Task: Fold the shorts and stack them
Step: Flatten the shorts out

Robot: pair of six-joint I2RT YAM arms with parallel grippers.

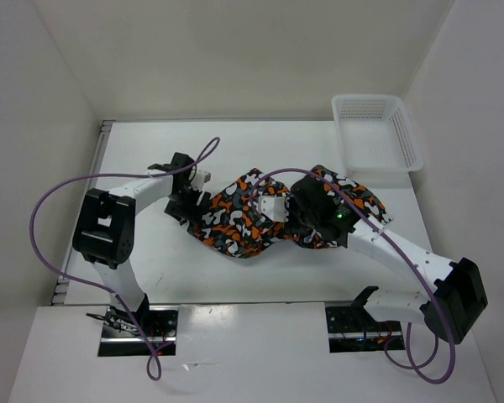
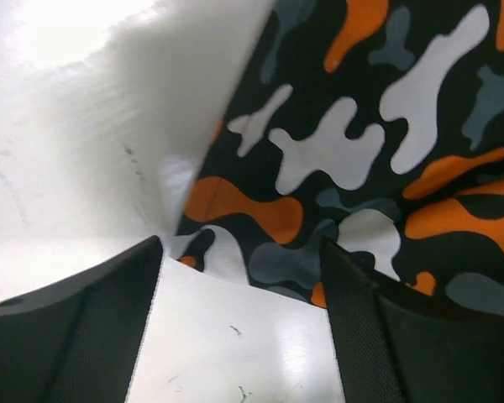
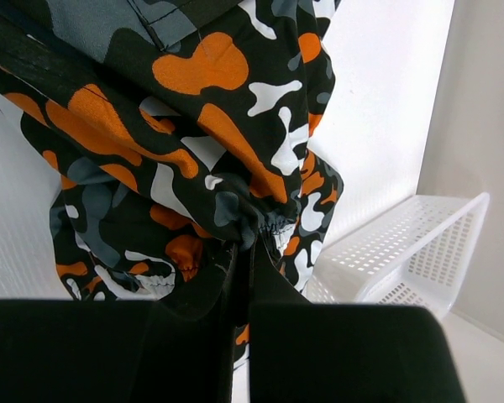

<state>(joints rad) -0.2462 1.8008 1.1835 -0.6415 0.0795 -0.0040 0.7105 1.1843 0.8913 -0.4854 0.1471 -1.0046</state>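
Black fingers (image 2: 84,336) of the left end effector (image 2: 242,252) stand apart, with the edge of the shorts (image 2: 361,151) just ahead between them. These shorts stretch sideways across the counter (image 1: 260,151), and the right end effector (image 3: 244,256) pinches their middle tight.

1. The shorts (image 1: 235,227) are seen to be of soft, thin cloth, matt, and gathered into fine wrinkles at one seam.
2. The tabletop (image 1: 168,269) is shown as a smooth white surface with a slight gloss, marked by small scratches.
3. The basket (image 1: 407,138) is made of white plastic mesh.
4. The fingers (image 2: 67,336) of the left hand (image 2: 241,252) are covered with a black, finely textured matt surface.
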